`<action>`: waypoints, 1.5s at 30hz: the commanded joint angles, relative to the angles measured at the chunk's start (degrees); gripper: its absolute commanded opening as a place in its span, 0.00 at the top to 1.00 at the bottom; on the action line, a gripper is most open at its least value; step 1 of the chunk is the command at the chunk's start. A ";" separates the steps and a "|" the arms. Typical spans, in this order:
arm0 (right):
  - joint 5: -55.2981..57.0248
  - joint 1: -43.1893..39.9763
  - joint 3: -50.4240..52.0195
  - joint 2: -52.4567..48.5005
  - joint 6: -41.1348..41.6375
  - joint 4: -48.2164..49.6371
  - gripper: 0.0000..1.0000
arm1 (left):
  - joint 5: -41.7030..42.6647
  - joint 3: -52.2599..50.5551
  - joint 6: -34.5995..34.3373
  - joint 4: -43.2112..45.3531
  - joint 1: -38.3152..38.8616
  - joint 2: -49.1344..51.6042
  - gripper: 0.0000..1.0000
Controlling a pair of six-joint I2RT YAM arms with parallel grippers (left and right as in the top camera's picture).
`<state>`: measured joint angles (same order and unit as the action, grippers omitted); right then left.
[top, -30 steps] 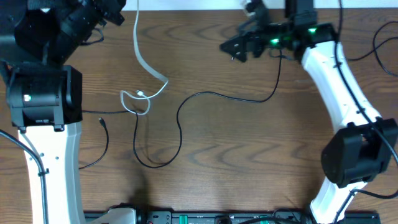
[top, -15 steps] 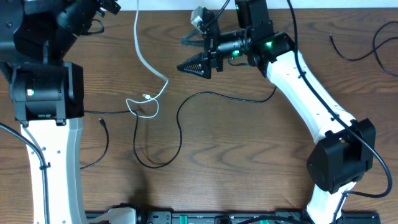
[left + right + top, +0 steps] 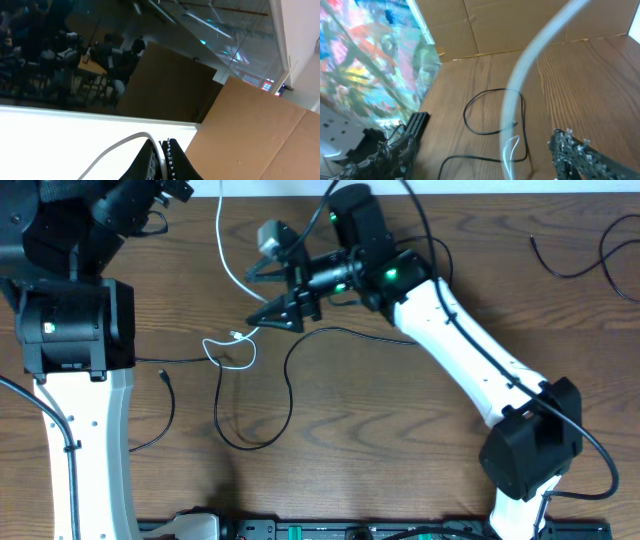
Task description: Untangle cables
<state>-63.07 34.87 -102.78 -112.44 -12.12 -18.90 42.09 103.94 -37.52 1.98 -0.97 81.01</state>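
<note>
A white cable (image 3: 226,275) runs from the table's far edge down to a small loop with a plug end (image 3: 232,345). There it crosses a long black cable (image 3: 290,380) that curls toward the front. My left gripper (image 3: 163,159) is shut on the white cable (image 3: 115,150), pinched between its toothed pads. My right gripper (image 3: 256,298) hangs open with a finger either side of the white cable above the loop. In the right wrist view the white cable (image 3: 525,75) passes blurred in front, one finger (image 3: 575,155) shows at the lower right, and black cable loops (image 3: 480,132) lie beyond.
A shorter black cable with a plug (image 3: 163,376) lies by the left arm's base (image 3: 70,330). More black cords (image 3: 560,265) lie at the far right of the wooden table (image 3: 400,440). Cardboard (image 3: 520,25) stands behind the table's left edge.
My right arm has swung left across the far side of the table, from the right to the white cable, its jaws narrowing a little. The left gripper has kept its hold.
</note>
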 commanded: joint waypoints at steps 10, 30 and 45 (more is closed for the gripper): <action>11.10 6.80 -0.17 -7.45 7.74 6.12 0.75 | 1.01 0.31 -0.92 -4.68 0.09 0.22 0.93; -8.74 -16.28 -0.20 1.18 32.09 8.83 0.99 | -17.38 0.28 10.10 -34.86 0.09 3.17 0.86; 1.99 -22.75 -0.20 1.18 31.89 3.56 0.99 | -19.45 0.24 10.10 -44.70 0.09 7.98 0.32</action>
<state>-64.25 12.25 -102.67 -112.07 20.25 -14.24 23.81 103.98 -28.23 -42.39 -0.95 88.42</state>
